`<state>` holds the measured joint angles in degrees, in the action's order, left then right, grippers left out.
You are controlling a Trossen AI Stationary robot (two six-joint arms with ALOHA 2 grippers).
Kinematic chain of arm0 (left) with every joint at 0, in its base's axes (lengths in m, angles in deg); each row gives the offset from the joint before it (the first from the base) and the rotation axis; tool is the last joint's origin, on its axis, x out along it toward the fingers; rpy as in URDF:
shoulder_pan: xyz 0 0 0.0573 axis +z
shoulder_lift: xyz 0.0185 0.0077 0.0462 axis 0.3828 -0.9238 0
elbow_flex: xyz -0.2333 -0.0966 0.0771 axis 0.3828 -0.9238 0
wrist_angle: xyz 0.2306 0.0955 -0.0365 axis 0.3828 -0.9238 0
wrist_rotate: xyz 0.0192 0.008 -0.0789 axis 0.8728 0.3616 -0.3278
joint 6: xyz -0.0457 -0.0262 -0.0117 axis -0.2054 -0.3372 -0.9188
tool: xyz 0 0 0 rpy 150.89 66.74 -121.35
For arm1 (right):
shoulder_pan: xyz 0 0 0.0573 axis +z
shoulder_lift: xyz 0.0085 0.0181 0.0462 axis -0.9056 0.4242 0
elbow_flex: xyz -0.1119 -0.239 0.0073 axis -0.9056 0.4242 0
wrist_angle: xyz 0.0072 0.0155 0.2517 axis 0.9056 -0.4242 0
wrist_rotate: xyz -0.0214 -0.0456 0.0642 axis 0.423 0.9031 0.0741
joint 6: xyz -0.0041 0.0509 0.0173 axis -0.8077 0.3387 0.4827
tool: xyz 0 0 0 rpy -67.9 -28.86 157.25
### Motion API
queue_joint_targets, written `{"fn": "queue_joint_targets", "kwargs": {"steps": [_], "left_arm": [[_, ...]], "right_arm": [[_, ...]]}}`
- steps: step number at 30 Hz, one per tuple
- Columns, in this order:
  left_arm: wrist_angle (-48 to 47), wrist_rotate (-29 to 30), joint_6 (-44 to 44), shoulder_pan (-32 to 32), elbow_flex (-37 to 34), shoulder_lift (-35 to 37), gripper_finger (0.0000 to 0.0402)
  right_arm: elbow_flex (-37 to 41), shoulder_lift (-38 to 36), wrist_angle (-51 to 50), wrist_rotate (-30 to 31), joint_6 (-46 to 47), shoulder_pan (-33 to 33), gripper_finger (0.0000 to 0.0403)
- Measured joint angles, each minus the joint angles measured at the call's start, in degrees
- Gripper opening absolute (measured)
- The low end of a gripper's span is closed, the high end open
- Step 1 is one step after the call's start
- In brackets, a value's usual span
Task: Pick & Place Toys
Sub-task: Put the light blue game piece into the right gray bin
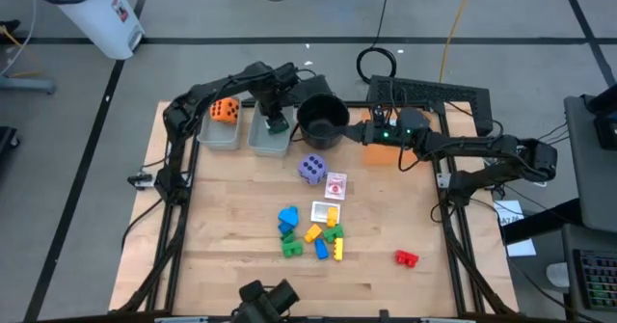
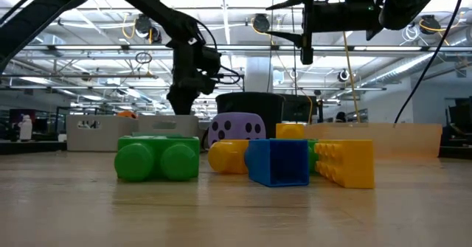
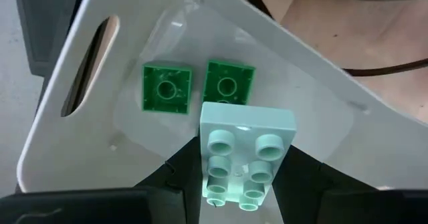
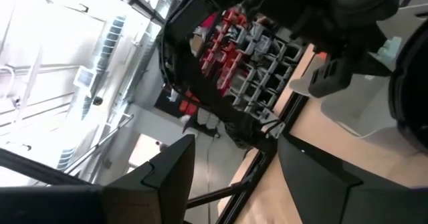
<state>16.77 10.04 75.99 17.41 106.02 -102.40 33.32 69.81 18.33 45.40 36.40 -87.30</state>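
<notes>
My left gripper point(image 1: 278, 121) points down over the second grey bin point(image 1: 269, 142) at the table's far left, shut on a pale green studded block point(image 3: 244, 157). Two green blocks point(image 3: 167, 89) point(image 3: 229, 83) lie on that bin's floor. An orange die point(image 1: 225, 111) sits in the bin beside it. My right gripper point(image 1: 369, 130) is open and holds nothing, level beside the black pot point(image 1: 323, 121). A purple die point(image 1: 311, 169), two cards point(image 1: 335, 185) and blue, yellow and green blocks point(image 1: 310, 234) lie mid-table. A red block point(image 1: 406, 257) lies apart. My left gripper pinches the pale green block between its two fingers point(image 3: 175, 178), one on each of two opposite sides point(image 3: 204, 177). The fingers come from above, pointing down. The block sits on end with its studs facing sideways, over the inside of the bin and above the two green blocks.
The two bins and the pot stand in a row along the far edge. The table's frame rails point(image 1: 178, 207) run along both sides. In the low view a green block point(image 2: 157, 158), a blue one point(image 2: 279, 161) and a yellow one point(image 2: 343, 162) stand close to the camera.
</notes>
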Motion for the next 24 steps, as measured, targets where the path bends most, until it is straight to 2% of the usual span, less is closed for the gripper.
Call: {"fn": "queue_joint_targets", "kwargs": {"steps": [3,10,21,24], "left_arm": [[-0.42,2.30,-0.05,-0.36,0.00,-0.97,0.0138],[-0.12,1.98,-0.03,-1.11,0.00,-2.09,0.0138],[-0.08,1.48,-0.04,-1.11,-0.02,-4.30,0.0139],[-0.06,1.45,-0.02,-1.11,0.00,-4.76,0.0152]], "right_arm": [[0.00,0.00,0.15,-1.84,-0.03,-1.34,0.0208],[0.00,0.00,-0.33,-5.72,-0.02,-3.80,0.0208],[0.00,0.00,-0.96,-7.18,-0.11,-4.25,0.0208],[0.01,0.00,-1.75,-7.18,-0.01,-4.25,0.0208]]}}
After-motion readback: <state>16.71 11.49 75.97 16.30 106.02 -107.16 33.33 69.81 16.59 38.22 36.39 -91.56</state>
